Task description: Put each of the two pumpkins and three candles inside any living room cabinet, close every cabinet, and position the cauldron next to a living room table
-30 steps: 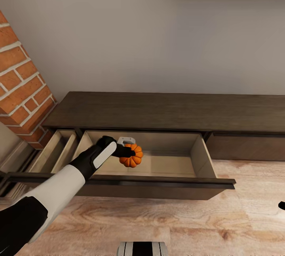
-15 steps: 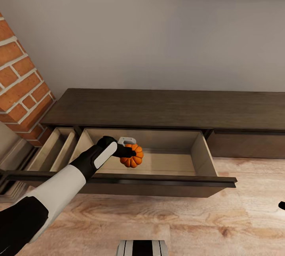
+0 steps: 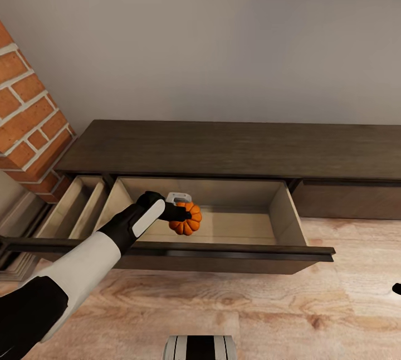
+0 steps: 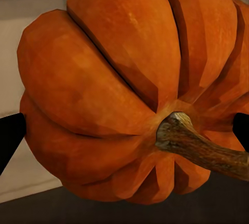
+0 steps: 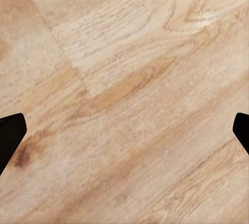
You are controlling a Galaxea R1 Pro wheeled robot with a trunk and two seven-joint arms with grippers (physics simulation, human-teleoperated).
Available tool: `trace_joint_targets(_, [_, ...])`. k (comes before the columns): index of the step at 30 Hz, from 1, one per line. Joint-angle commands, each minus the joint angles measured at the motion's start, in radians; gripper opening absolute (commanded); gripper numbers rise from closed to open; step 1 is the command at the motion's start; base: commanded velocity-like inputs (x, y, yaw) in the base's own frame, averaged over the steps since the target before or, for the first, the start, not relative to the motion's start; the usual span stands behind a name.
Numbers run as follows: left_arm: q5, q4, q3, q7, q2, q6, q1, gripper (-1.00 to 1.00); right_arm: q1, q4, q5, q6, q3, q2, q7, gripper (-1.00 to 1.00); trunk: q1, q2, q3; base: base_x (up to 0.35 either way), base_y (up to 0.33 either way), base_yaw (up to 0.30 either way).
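A bright orange ribbed pumpkin hangs inside the wide open drawer of the long dark brown cabinet, just above the drawer's beige floor. My left gripper is shut on it, with the black fingers on either side. In the left wrist view the pumpkin shows up close with its brown stem toward the camera, and a black fingertip presses against its side. My right gripper is open above bare wooden floor; its tip shows at the head view's right edge.
A second, narrower drawer stands open left of the wide one, beside a red brick column. The wide drawer's dark front juts out over the light wooden floor. The cabinet's right drawer front is shut.
The camera has moved a little, so the cabinet and wall sit slightly higher in the picture. The left gripper still holds the pumpkin in the same spot over the drawer.
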Motion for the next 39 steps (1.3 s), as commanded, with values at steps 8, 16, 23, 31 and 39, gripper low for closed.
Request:
trace_joint_targets(8, [0.011,0.000,-0.005,0.010,0.001,-0.001,-0.001,-1.00,0.000,-0.001,-0.011,0.003,0.000,0.000,-0.010,1.00,0.000,0.000,-0.001,0.000,0.000,0.000])
trace_joint_targets(16, [0.011,0.000,-0.007,0.010,0.001,0.000,-0.001,1.00,0.000,-0.001,-0.011,0.003,0.000,0.000,-0.010,1.00,0.000,0.000,-0.001,0.000,0.000,0.000])
trace_joint_targets(23, [0.014,-0.003,-0.008,0.002,0.003,0.010,-0.001,1.00,0.000,-0.001,-0.011,0.003,0.000,-0.001,-0.010,1.00,0.000,0.000,-0.001,0.000,0.000,0.000])
trace_joint_targets(31, [0.022,-0.072,-0.008,-0.025,0.008,0.043,-0.001,1.00,0.000,-0.001,-0.011,0.003,0.000,-0.002,-0.010,1.00,0.000,0.000,-0.001,0.000,0.000,0.000])
trace_joint_targets(39, [0.021,-0.153,-0.008,-0.307,0.030,0.122,-0.001,1.00,0.000,-0.001,-0.011,0.003,0.000,-0.003,-0.010,1.00,0.000,0.000,-0.001,0.000,0.000,0.000])
